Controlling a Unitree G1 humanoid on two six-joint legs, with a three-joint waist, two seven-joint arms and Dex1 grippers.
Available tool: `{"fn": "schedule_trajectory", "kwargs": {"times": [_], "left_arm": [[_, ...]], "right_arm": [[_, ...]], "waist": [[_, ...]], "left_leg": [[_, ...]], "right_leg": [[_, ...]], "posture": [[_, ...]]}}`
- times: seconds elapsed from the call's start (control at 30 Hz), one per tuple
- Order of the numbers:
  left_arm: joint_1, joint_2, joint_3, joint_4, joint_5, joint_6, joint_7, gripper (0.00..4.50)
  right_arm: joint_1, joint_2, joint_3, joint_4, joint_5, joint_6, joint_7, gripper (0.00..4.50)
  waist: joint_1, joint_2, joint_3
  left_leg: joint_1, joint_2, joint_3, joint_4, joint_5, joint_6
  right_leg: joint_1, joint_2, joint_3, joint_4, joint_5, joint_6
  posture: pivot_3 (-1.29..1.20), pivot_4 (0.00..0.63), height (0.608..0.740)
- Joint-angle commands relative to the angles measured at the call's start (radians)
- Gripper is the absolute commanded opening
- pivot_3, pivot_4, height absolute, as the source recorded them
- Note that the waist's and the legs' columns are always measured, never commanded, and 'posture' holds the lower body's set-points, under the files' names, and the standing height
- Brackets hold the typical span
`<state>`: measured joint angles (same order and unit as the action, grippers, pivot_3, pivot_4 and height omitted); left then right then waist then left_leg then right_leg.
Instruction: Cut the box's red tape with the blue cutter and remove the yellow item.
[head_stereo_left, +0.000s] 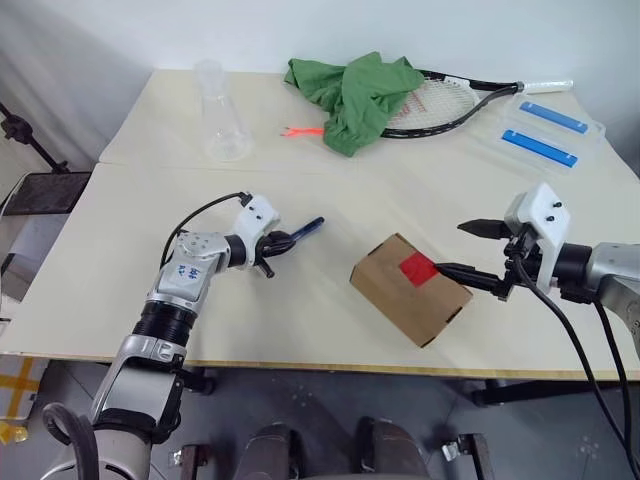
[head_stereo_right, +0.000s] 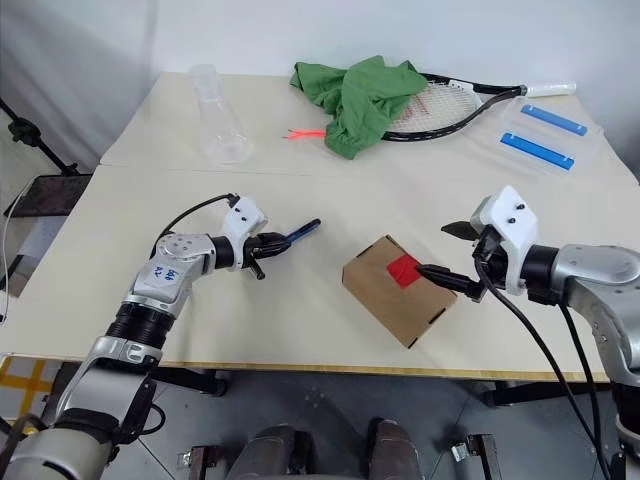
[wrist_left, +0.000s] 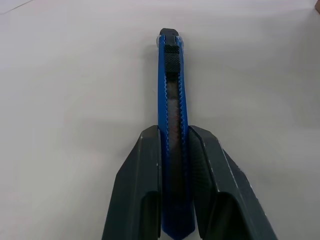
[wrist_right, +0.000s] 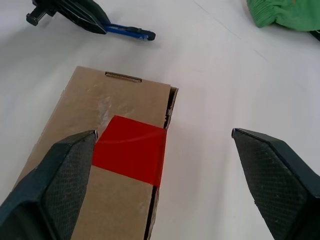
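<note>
No brand, label or legible writing appears on any item before you. The box (head_stereo_left: 410, 288) is a small brown cardboard carton lying on the near part of the pale worktop (head_stereo_left: 150, 300), turned at an angle to the front edge; its top face is plain and slightly scuffed, with a narrow slot near one end. The red tape (wrist_right: 131, 149) is a short bright red rectangle stuck across the top face and folded over one long edge, where it bridges the seam of a flap. Your right gripper (head_stereo_left: 478, 252) stands spread wide at the box's right end, one finger over the top face next to the tape, the other out over bare worktop; it grasps nothing. The blue cutter (head_stereo_left: 305, 228) is a slim dark blue pen-shaped tool with ribbed edges, a dark central channel and a black ridged slider near its far tip. It lies left of the box and apart from it. Your left gripper (wrist_left: 175, 145) is clenched on the cutter's rear half, one finger pressed to each side, the tip pointing toward the box. At the far side you see a clear flask (head_stereo_left: 222, 115), a green cloth (head_stereo_left: 355, 90) draped over a racket (head_stereo_left: 450, 100), a small orange-red forked object (head_stereo_left: 300, 131), and two blue bars in a clear tray (head_stereo_left: 545, 130).
</note>
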<state>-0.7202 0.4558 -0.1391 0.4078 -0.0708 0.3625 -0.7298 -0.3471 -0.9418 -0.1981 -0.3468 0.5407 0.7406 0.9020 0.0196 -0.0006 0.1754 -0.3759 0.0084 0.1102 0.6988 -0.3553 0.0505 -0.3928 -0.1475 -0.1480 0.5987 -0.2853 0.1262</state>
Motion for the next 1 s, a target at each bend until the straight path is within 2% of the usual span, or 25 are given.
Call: {"fn": "schedule_trajectory", "kwargs": {"times": [0.03, 0.2, 0.3, 0.37, 0.47, 0.6, 0.7, 0.83, 1.0], "left_arm": [[0.067, 0.066, 0.011, -0.063, 0.018, -0.008, -0.030, 0.44], [0.210, 0.190, 0.075, -0.220, -0.076, -0.132, -0.193, 0.44], [0.316, 0.239, 0.164, -0.352, -0.197, -0.146, -0.292, 0.44], [0.361, 0.279, 0.165, -0.403, -0.219, -0.137, -0.349, 0.44], [0.444, 0.341, 0.173, -0.464, -0.234, -0.175, -0.421, 0.43], [0.483, 0.378, 0.165, -0.496, -0.222, -0.194, -0.453, 0.43], [0.514, 0.399, 0.156, -0.536, -0.207, -0.199, -0.458, 0.43], [0.530, 0.408, 0.138, -0.575, -0.170, -0.210, -0.442, 0.43], [0.541, 0.399, 0.098, -0.612, -0.134, -0.198, -0.414, 0.43]], "right_arm": [[-0.054, 0.001, -0.002, -0.036, 0.027, 0.003, -0.002, 4.50], [-0.182, 0.004, 0.093, -0.069, 0.052, 0.045, 0.023, 4.50], [-0.287, 0.011, 0.247, -0.099, 0.012, 0.049, 0.075, 4.50], [-0.339, 0.039, 0.313, -0.105, -0.006, 0.025, 0.097, 4.50], [-0.435, 0.129, 0.441, -0.092, -0.042, -0.008, 0.135, 3.94], [-0.475, 0.200, 0.553, -0.063, -0.108, -0.073, 0.185, 2.53], [-0.498, 0.229, 0.724, -0.006, -0.291, -0.208, 0.220, 1.46], [-0.485, 0.275, 0.820, 0.027, -0.393, -0.278, 0.236, 0.10], [-0.477, 0.344, 0.865, 0.149, -0.510, -0.374, 0.211, 0.04]], "waist": [[-0.004, 0.000, 0.000], [-0.022, 0.001, 0.000], [-0.024, 0.001, 0.000], [-0.018, 0.001, 0.001], [-0.024, 0.001, 0.001], [-0.017, 0.002, 0.001], [-0.021, 0.001, 0.001], [-0.025, 0.002, 0.001], [-0.023, 0.002, 0.001]], "left_leg": [[0.000, 0.000, 0.000, 0.000, 0.000, 0.000], [0.001, 0.002, 0.002, -0.001, -0.001, -0.001], [0.001, 0.003, 0.001, -0.001, -0.001, -0.001], [0.000, 0.003, 0.001, 0.000, -0.001, -0.002], [0.000, 0.002, 0.001, 0.001, -0.001, -0.002], [-0.001, 0.001, -0.002, 0.000, -0.001, -0.002], [-0.001, 0.000, -0.001, 0.000, -0.001, -0.001], [0.000, 0.000, 0.000, 0.000, -0.001, -0.002], [0.000, 0.001, 0.001, 0.000, -0.001, -0.002]], "right_leg": [[0.000, 0.000, 0.000, 0.000, 0.000, 0.000], [-0.002, 0.000, 0.001, 0.000, -0.001, -0.001], [-0.002, 0.000, 0.000, 0.002, -0.001, -0.002], [-0.003, 0.000, 0.001, 0.002, -0.001, -0.003], [-0.003, -0.001, 0.000, 0.002, -0.001, -0.003], [-0.003, -0.001, -0.001, 0.005, -0.002, -0.003], [-0.003, -0.001, -0.001, 0.005, -0.002, -0.003], [-0.004, -0.001, -0.001, 0.006, -0.002, -0.003], [-0.005, -0.001, -0.002, 0.007, -0.002, -0.004]], "posture": [[0.00, 0.150, 0.740], [0.00, 0.150, 0.740], [0.00, 0.150, 0.740], [0.00, 0.150, 0.740], [0.00, 0.150, 0.740], [0.00, 0.150, 0.740], [0.00, 0.150, 0.740], [0.00, 0.150, 0.740], [0.00, 0.150, 0.740]]}}
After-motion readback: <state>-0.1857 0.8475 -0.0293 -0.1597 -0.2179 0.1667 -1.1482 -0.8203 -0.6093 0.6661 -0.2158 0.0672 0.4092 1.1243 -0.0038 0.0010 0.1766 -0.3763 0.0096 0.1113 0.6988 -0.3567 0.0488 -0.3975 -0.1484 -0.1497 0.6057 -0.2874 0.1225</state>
